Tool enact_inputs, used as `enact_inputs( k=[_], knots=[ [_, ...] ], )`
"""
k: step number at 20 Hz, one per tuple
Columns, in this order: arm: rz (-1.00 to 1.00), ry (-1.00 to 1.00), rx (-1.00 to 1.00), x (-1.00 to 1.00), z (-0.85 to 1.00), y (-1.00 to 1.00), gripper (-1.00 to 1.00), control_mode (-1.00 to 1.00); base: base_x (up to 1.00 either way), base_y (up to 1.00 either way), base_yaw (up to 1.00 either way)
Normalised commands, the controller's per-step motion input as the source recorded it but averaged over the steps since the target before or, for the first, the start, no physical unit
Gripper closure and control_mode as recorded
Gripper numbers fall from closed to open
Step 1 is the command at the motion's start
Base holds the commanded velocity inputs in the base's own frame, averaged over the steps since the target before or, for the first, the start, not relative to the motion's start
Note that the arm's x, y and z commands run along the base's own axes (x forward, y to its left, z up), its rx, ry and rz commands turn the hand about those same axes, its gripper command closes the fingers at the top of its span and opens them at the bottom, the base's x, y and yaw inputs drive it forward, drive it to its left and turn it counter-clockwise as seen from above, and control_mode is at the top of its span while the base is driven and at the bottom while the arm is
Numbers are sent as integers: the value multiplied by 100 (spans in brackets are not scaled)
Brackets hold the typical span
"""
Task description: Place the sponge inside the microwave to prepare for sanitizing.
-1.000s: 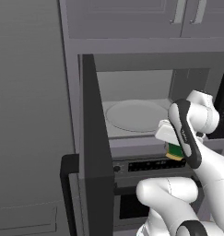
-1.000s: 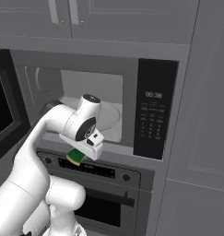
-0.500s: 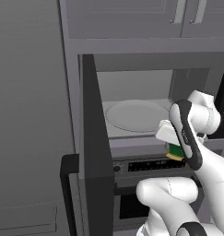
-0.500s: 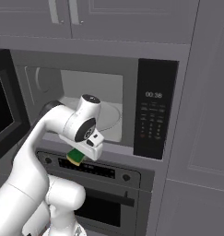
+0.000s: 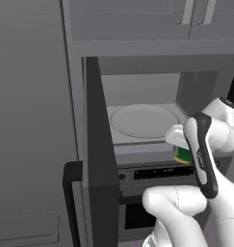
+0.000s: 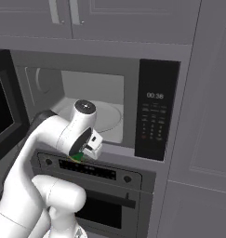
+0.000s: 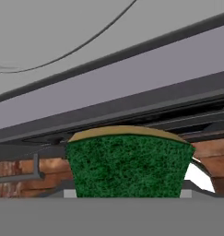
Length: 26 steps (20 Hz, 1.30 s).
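Gripper (image 6: 82,154) clamped on one sponge (image 7: 128,167), just below the front edge of the microwave (image 6: 109,74) floor, door open. Sponge looks light, soft, squashy; grip across its sides seems enough. One round turntable (image 5: 143,120) inside, one oven (image 6: 93,195) beneath.

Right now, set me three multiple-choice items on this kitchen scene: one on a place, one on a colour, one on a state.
1. Where is the sponge?
A. on the turntable
B. held at the gripper, in front of the microwave's lower front edge
C. on the floor

2. What colour is the sponge's broad face?
A. dark green
B. red
C. white

3. How is the microwave door?
A. shut
B. missing
C. swung open

Key: 1 B, the green block sits at the hand below the opening; 2 A, the hand view shows it green; 3 C, the turntable lies exposed.
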Motion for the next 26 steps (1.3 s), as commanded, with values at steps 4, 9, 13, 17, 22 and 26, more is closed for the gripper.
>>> enact_inputs(
  k=[4, 9, 13, 17, 22, 26],
  knots=[
    [0, -5, 0, 18, 24, 12, 100, -100, 0, 0, 0],
    [0, -4, 0, 32, 20, 10, 100, -100, 0, 0, 0],
    [0, -10, 0, 35, 16, 12, 100, -100, 0, 0, 0],
    [0, -9, -3, 45, 5, 12, 100, -100, 0, 0, 0],
    [0, -10, -6, 56, 3, 13, 100, -100, 0, 0, 0],
    [0, -13, -9, 49, 8, 10, 100, -100, 0, 0, 0]
  ],
)
